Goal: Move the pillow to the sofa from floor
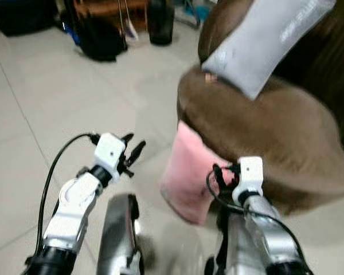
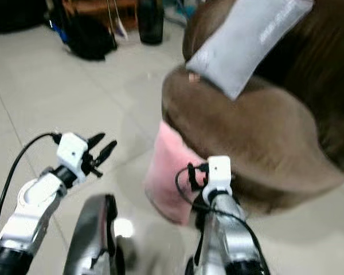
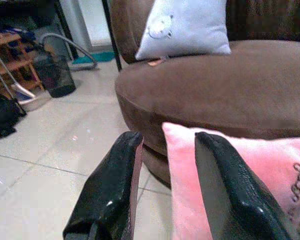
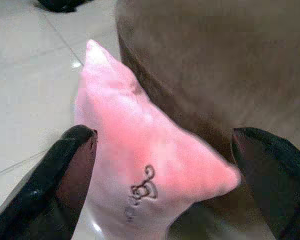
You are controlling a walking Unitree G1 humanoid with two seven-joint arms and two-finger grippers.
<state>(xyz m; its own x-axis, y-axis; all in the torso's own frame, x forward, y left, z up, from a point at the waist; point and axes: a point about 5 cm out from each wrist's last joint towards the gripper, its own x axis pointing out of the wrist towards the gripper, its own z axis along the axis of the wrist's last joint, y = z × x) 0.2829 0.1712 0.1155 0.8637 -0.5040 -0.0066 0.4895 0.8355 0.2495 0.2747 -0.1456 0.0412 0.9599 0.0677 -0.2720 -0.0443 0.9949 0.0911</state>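
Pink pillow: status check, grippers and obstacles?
Left gripper open, short of the pillow. Right gripper open, jaws straddling it, no grip. Pink velvet pillow on the tile floor, leaning against the brown sofa. Grey cushion on the seat.

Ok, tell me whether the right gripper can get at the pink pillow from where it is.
Probably yes. The right gripper is open, its fingers spread to either side of the pink pillow, which stands on the floor leaning against the brown sofa. Nothing lies between them, though the sofa close behind leaves little room.
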